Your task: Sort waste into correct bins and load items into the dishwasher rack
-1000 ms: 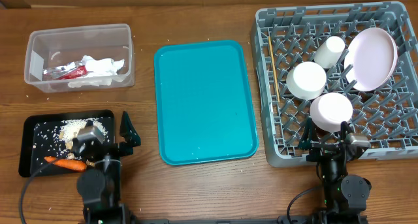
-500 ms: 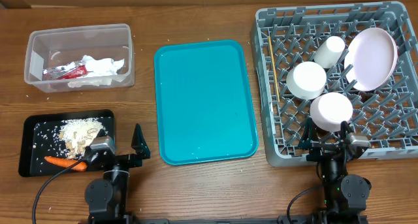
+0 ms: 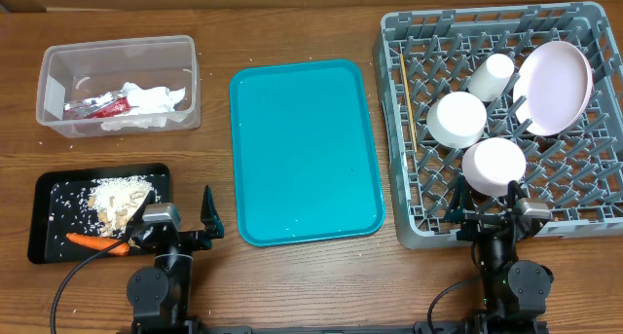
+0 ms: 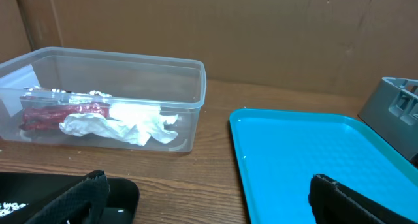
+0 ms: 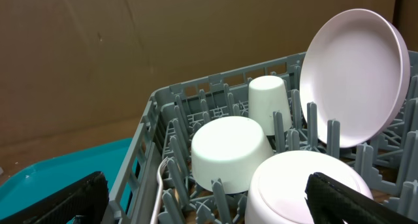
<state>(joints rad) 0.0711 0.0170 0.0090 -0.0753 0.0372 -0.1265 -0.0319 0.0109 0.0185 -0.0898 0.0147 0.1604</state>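
The sorting looks finished: the napkin point(image 3: 146, 102) lies in the clear tub point(image 3: 117, 44), the carrot point(image 3: 95, 242) and crumbs point(image 3: 115, 198) lie in the black tray point(image 3: 44, 183), and the plate point(image 3: 553, 86), bowls point(image 3: 458, 118) and cup point(image 3: 492, 76) stand in the rack point(image 3: 389, 129). Nothing seems left to fetch from the teal tray point(image 3: 302, 149). Both arms sit folded low at the near edge of the table point(image 3: 292, 285), with the left gripper point(image 3: 175, 220) and right gripper point(image 3: 485, 205) wide open and empty.

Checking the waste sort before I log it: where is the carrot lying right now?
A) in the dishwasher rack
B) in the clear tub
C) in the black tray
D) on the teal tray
C: the overhead view shows the carrot lying along the near edge of the black tray, while the clear tub holds only the napkin and red wrapper.
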